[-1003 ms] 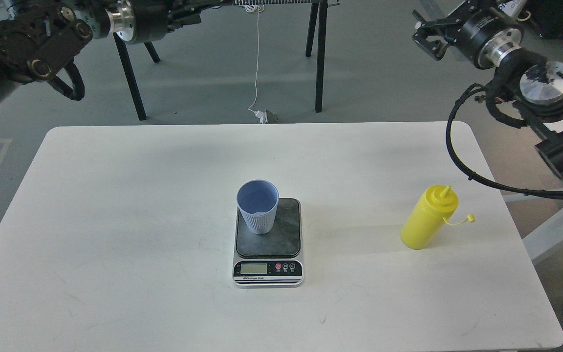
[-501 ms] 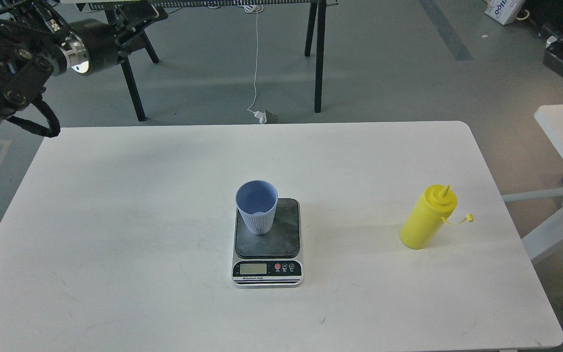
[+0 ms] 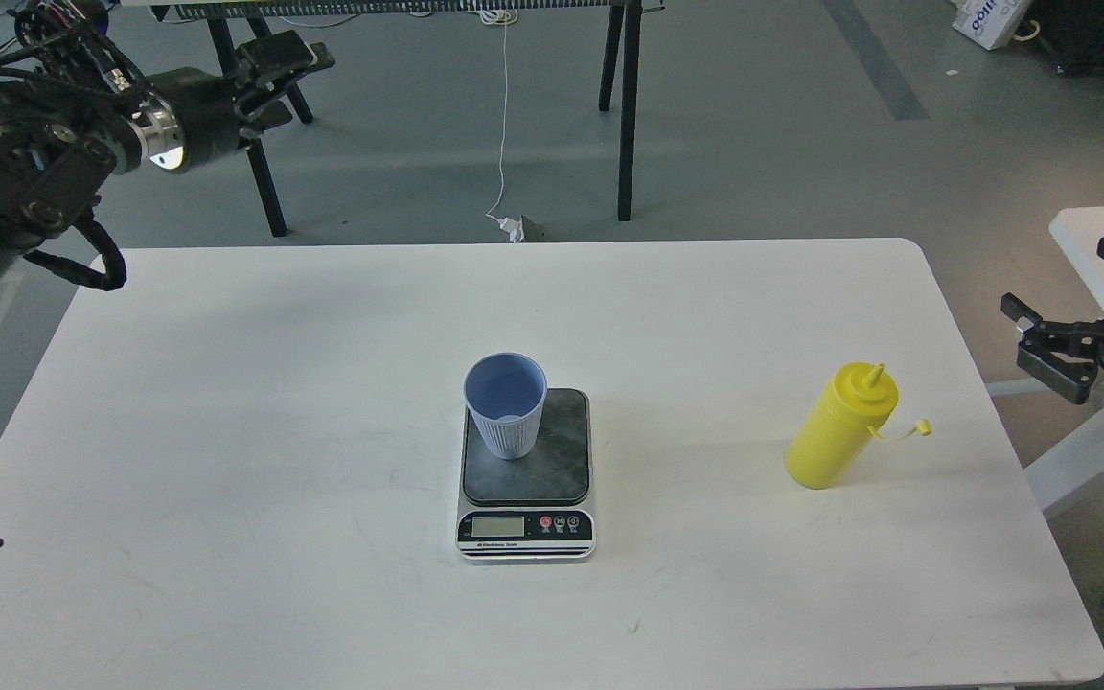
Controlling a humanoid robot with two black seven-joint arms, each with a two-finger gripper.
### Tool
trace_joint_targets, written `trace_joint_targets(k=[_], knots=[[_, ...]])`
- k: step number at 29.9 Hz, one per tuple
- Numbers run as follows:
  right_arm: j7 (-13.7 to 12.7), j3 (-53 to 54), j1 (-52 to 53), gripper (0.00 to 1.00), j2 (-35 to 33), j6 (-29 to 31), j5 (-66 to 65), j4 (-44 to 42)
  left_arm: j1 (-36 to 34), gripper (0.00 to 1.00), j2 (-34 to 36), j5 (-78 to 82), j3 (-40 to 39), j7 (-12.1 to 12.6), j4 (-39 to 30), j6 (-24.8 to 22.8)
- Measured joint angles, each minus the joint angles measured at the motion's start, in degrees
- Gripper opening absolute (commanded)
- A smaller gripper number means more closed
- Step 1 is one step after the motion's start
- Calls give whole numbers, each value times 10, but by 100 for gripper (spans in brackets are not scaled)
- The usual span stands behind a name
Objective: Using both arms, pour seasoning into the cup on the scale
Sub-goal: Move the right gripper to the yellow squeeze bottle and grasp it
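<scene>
Change: right gripper (image 3: 1065, 311) has re-entered at the right edge.
Jaws: both spread, empty; left gripper (image 3: 288, 72) raised far left.
Seasoning (image 3: 839, 428): upright on table (image 3: 226, 431).
Cup (image 3: 506, 405): on scale (image 3: 525, 476).

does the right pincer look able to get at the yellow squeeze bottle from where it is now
Probably yes. The right pincer hangs open just off the table's right edge, level with the yellow squeeze bottle, which stands upright and alone near that edge. Nothing lies between them; the cup and scale sit well away at mid-table.
</scene>
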Motion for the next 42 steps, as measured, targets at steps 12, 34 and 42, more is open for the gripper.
trace_joint_targets(k=[12, 34, 42], knots=[[2, 0, -78, 100, 100, 0, -147, -20, 23, 100, 2, 0, 1, 0, 0, 0], [3, 8, -53, 99, 206, 0, -203, -85, 43, 100, 6, 2, 2, 0, 0, 0], [3, 7, -20, 100, 251, 0, -235, -122, 50, 100, 8, 2, 3, 0, 0, 0]])
